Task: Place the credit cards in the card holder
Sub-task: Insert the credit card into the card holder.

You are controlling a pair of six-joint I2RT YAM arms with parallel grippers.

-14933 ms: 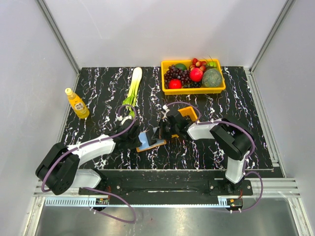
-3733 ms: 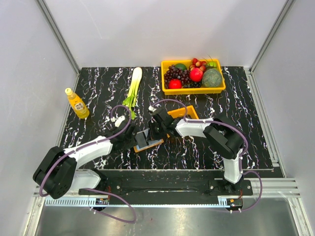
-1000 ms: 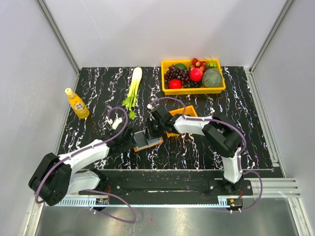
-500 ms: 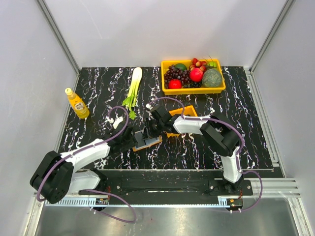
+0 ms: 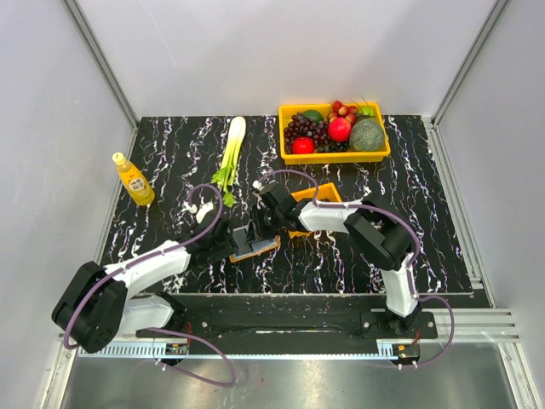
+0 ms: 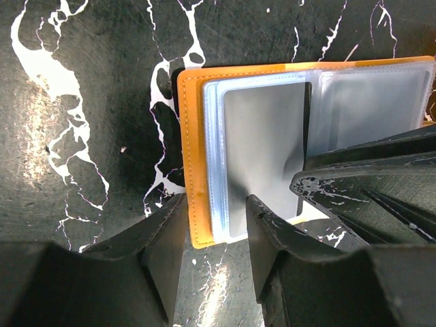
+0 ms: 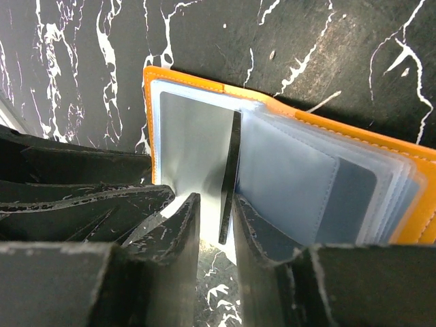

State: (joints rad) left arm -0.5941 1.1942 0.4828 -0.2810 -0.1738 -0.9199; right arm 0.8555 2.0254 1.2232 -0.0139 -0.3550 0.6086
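Flanking the bare edge of a mostly sleeved credit card [image 7: 229, 170] — grip unclear — the half-parted right gripper [image 7: 214, 201] lines it 6-to-12 o'clock along the card holder [image 7: 197, 76] fold; left gripper [image 6: 214, 204] gapes.

Right claw [image 7: 216, 204] close ahead of left claw [image 6: 214, 204]

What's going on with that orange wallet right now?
Both arms are working on the open orange card holder. The left gripper straddles its corner, seemingly steadying it. The right gripper has the dark bare edge of a flat-lying card between its fingers at the clear sleeves; whether it is gripped is unclear. The card looks mostly slid into a sleeve.
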